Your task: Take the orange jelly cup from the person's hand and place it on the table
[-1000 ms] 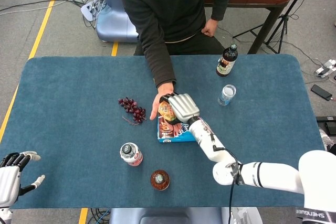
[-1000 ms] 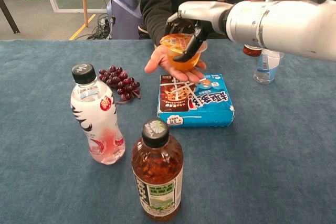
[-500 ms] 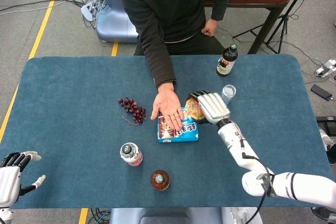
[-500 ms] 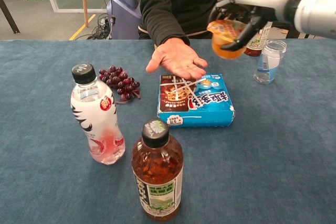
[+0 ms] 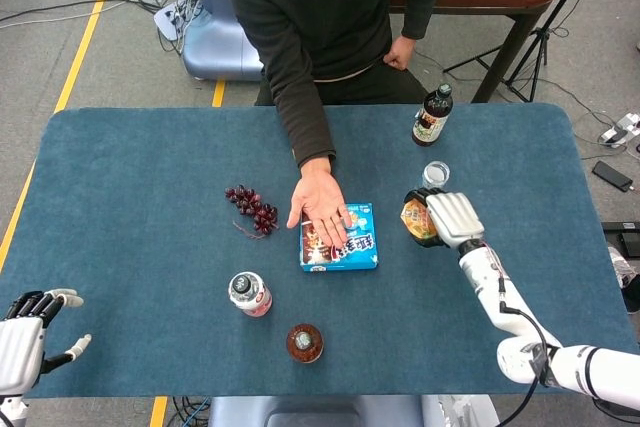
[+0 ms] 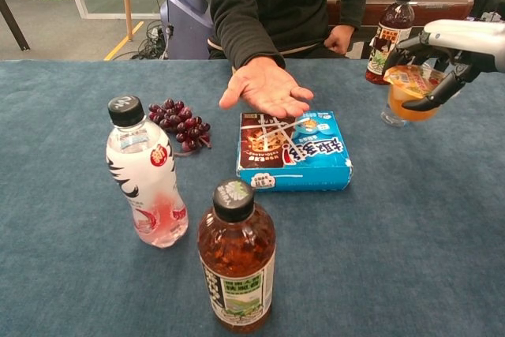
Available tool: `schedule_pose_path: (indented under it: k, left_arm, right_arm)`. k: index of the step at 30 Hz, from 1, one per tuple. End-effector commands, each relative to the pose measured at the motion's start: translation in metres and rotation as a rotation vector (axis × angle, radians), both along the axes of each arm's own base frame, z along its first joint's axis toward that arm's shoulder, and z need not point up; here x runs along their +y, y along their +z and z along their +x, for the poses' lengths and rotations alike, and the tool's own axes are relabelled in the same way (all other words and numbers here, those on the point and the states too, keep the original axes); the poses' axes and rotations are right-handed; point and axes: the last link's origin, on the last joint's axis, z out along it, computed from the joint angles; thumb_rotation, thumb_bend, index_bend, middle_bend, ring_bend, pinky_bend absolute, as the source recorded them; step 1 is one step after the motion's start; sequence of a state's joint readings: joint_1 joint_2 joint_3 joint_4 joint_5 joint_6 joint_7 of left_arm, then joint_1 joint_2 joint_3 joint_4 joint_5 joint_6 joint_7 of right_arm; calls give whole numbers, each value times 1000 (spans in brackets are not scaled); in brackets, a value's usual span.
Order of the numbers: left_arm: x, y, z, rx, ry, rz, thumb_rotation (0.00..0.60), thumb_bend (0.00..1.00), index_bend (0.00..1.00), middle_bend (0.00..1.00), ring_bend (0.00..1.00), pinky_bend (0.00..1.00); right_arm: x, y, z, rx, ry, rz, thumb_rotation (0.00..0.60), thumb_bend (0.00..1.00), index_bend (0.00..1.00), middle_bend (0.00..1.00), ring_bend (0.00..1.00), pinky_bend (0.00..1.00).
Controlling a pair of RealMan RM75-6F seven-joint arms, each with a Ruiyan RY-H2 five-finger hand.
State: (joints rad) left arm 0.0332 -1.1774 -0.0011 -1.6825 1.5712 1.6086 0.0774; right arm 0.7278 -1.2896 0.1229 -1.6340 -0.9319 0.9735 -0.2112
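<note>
The right hand (image 5: pixel 453 219) is raised above the surface (image 5: pixel 150 197), to the right of the blue box (image 5: pixel 340 240), its fingers (image 6: pixel 442 92) curled around the orange jelly cup (image 6: pixel 410 92), with the white forearm running back toward the near right corner of the surface. The left hand (image 5: pixel 25 332) sits at the near left corner, far to the left of the blue box, holding nothing, its fingers spread.

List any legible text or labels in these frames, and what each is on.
None can be read for certain.
blue box: large Chinese characters, too stylised to read.
Tea bottle: label print too small.
White bottle: red logo, unreadable.
Dark bottle: label blurred.
orange jelly cup held by right hand: lid print illegible.
</note>
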Motion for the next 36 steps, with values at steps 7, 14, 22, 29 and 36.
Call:
schedule_pose_path:
  k: [7,14,22,29,36]
  left_arm:
    - [0,0,-1,0,4,2,600,171,410,338,288,179]
    - [0,0,-1,1,3,1,600,171,410,338,288,179]
    - [1,-1,-1,3,4,-2,600,171,410,338,288,179]
    - [2,1,-1,4,3,6,600,171,410,338,288,179]
    - [3,2,-3,4,6,7,600,171,410,338,288,179]
  right_arm:
    - [-5,-24,-27,7,-64,42,600,411,427,294,218,465]
    - [-7,-35,-39,9,-92,58,600,397,260,195,116,324]
    - [-2,-27,-36,44,-51,52,600,377,29,61,6,213]
    - [21,8,-26,22,6,-13,600,376,19,52,0,205]
    - [67,55,-34,17,21,-95,600,376,19,108,0,205]
